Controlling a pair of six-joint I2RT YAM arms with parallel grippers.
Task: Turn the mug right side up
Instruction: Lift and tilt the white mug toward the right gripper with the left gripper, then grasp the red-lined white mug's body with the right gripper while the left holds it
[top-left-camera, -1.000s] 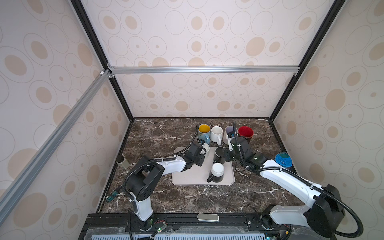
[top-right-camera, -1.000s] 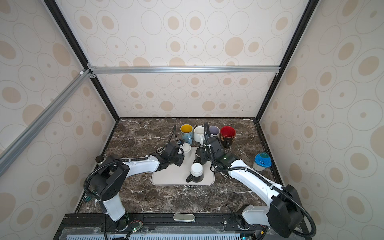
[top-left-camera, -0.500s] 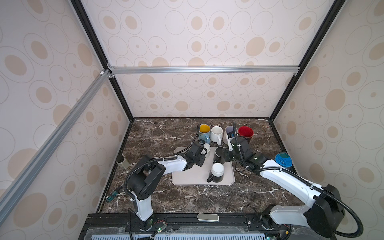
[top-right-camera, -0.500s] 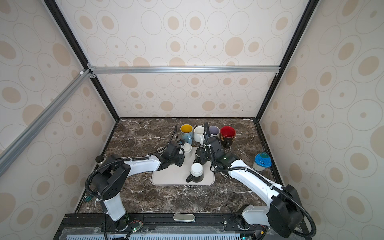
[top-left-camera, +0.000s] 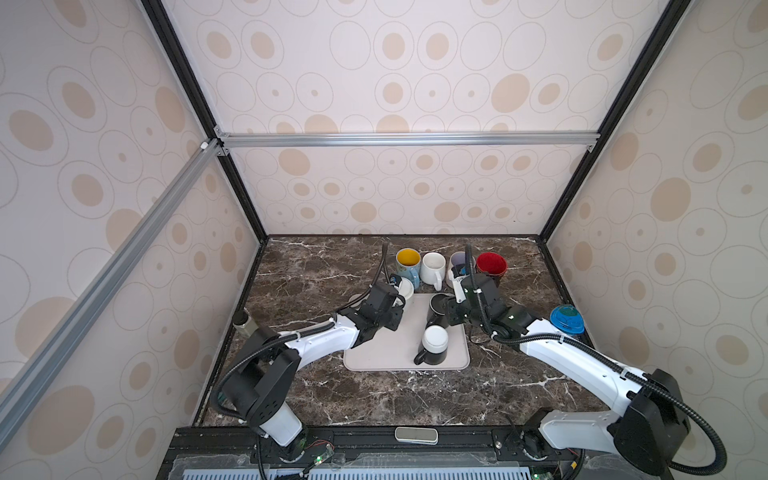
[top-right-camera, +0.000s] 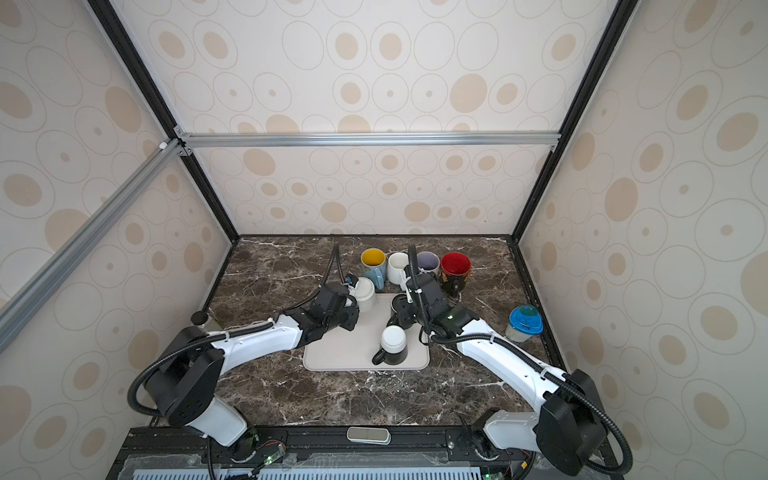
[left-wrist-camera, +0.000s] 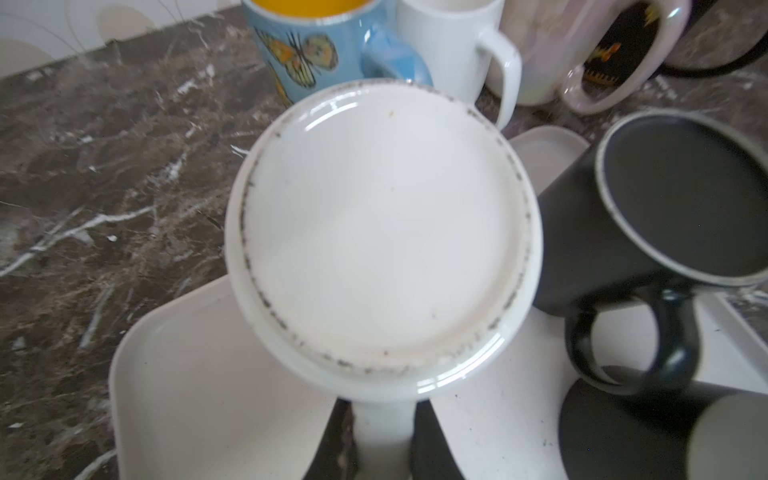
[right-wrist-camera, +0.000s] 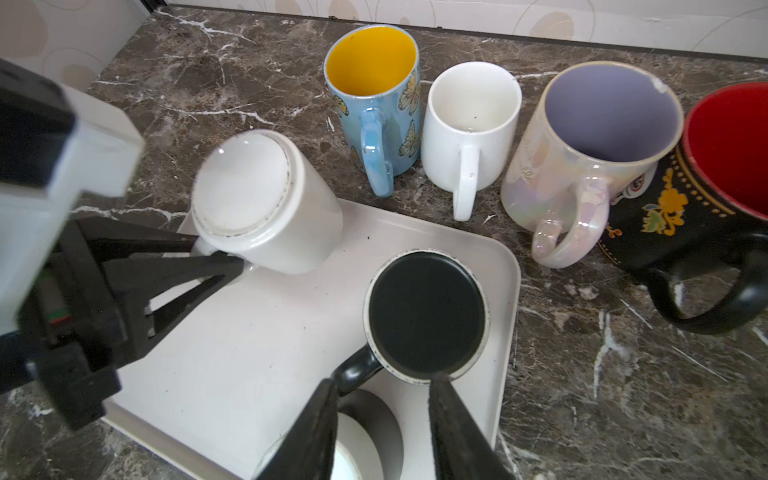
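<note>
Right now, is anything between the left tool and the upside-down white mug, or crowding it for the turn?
Nothing stands between them: the left tool is shut on the handle of the white mug. Close by are the blue butterfly mug just beyond it and an upside-down black mug beside it on the tray.

1. The left arm (top-left-camera: 320, 337) and right arm (top-left-camera: 573, 359) have smooth white tapered shells between bulky black joint housings.
2. A black ribbed hose (top-left-camera: 232, 376) loops out beside each shoulder, and thinner black cables run along the links.
3. Each wrist ends in a boxy black block; the left one carries a white camera housing (right-wrist-camera: 62, 166).
4. The left end effector (right-wrist-camera: 222, 254) and right end effector (right-wrist-camera: 384, 380) have slim, black, wedge-shaped fingers.
5. A small red-and-green mark (right-wrist-camera: 56, 318) sits on the left end effector's body.
</note>
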